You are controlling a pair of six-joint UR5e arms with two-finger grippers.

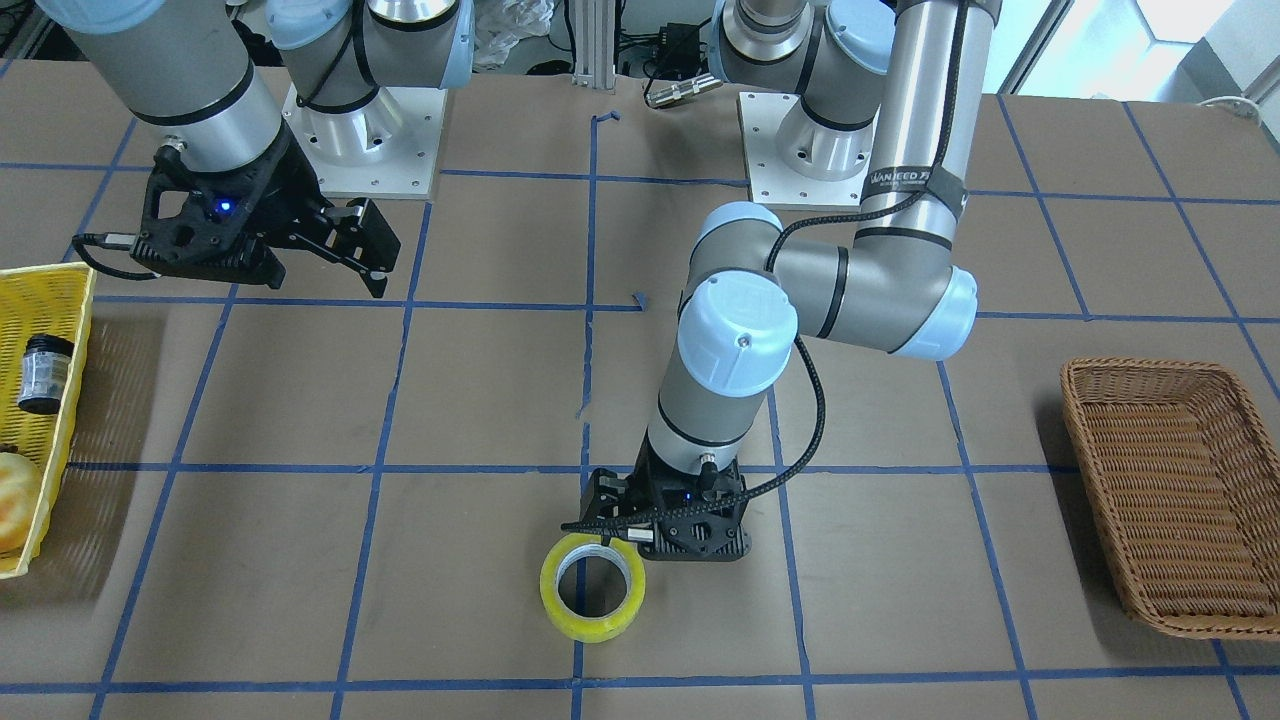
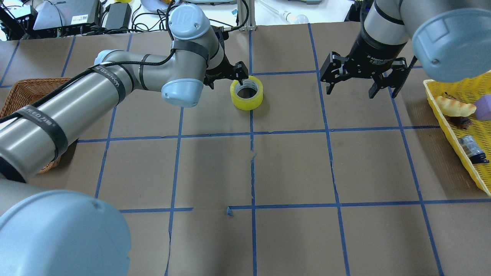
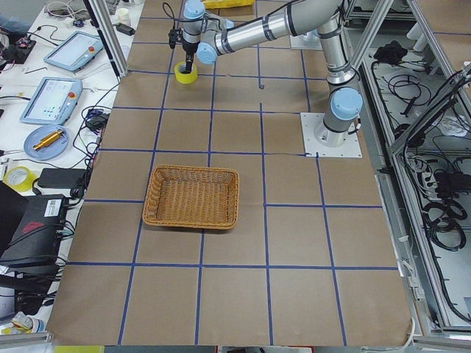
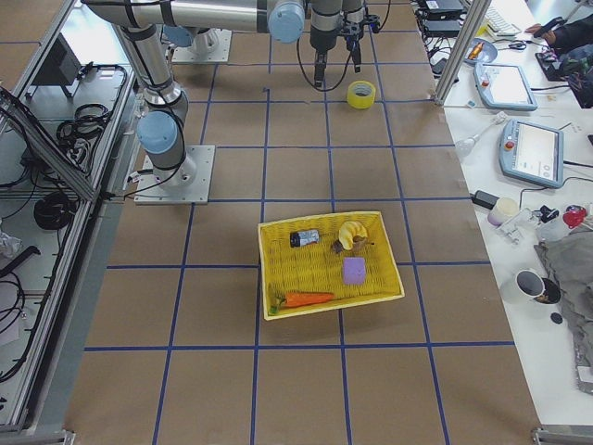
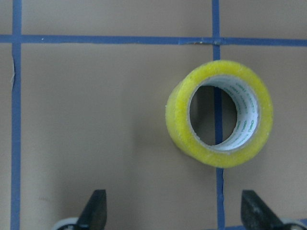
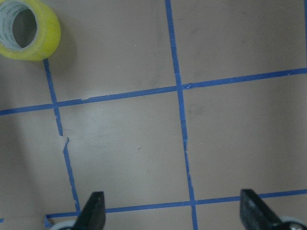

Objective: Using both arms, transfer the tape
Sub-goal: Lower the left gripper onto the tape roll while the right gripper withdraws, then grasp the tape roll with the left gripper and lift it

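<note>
Tape (image 5: 176, 117) flat across a blue line (image 5: 216, 17), left tool (image 5: 173, 211) spread wide, not touching

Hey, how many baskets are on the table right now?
2. A brown wicker basket sits at the table's end on the robot's left; a yellow basket holding several items sits at the end on its right. No others are visible.

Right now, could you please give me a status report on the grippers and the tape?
Left gripper open, beside the tape. Right gripper open, hovering apart. Tape flat on table, ungripped. Nothing in the way.
</note>
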